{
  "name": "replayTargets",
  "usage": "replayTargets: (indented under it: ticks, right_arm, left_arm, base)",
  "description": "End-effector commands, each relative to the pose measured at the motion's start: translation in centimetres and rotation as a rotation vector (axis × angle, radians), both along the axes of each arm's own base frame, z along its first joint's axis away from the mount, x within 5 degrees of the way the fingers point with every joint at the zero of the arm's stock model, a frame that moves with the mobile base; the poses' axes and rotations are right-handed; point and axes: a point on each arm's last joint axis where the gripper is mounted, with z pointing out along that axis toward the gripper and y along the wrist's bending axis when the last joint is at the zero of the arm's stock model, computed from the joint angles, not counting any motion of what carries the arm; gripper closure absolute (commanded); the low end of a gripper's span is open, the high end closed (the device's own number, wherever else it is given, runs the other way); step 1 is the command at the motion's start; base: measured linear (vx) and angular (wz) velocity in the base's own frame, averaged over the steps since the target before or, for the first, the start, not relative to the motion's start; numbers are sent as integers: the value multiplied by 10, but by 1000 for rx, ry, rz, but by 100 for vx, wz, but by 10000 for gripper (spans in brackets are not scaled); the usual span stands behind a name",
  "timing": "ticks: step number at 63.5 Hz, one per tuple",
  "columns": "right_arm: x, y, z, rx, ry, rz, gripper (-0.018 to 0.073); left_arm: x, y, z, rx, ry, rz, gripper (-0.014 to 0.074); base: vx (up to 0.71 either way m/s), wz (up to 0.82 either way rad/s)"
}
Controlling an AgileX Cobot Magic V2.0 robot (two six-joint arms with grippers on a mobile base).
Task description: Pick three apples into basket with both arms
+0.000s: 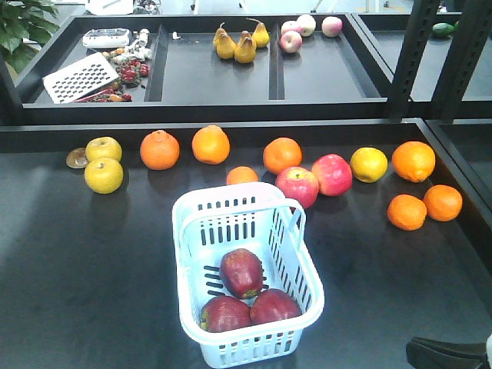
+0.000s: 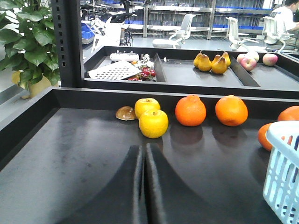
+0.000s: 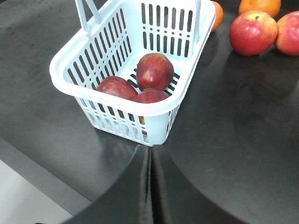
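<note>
Dark table [image 1: 92,269], centre frame: one basket [image 1: 188,307] holding three apples [image 1: 241,272]. Bare surface on either side. Left gripper [image 2: 144,186] and right gripper [image 3: 150,186] both clenched, empty.

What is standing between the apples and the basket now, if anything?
Nothing is. All three dark apples already lie inside the basket. Both the left gripper and the right gripper are shut and empty.

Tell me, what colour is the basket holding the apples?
Pale blue-white basket, clearest in the right wrist view.
</note>
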Motion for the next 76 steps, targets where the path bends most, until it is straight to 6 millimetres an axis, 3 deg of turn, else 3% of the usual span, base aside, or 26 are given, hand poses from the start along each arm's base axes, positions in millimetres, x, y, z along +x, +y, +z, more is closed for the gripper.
replayTargets:
  ticks: [1, 56, 65, 76]
  right_arm:
    - [4, 1, 14, 36, -78, -5, 564]
    - [4, 1, 14, 36, -78, -5, 564]
    - [4, 1, 1, 31, -88, -5, 564]
    - [5, -1, -30, 93, -110, -45, 564]
  left_arm:
    - [-1, -1, 5, -4, -85, -7, 603]
    - [0, -1, 4, -4, -80, -6, 603]
    - [0, -1, 4, -5, -77, -6, 603]
    - [0, -1, 4, -4, -76, -6, 603]
  base:
    - [0, 0]
    - [0, 0]
    - [0, 0]
    - [0, 0]
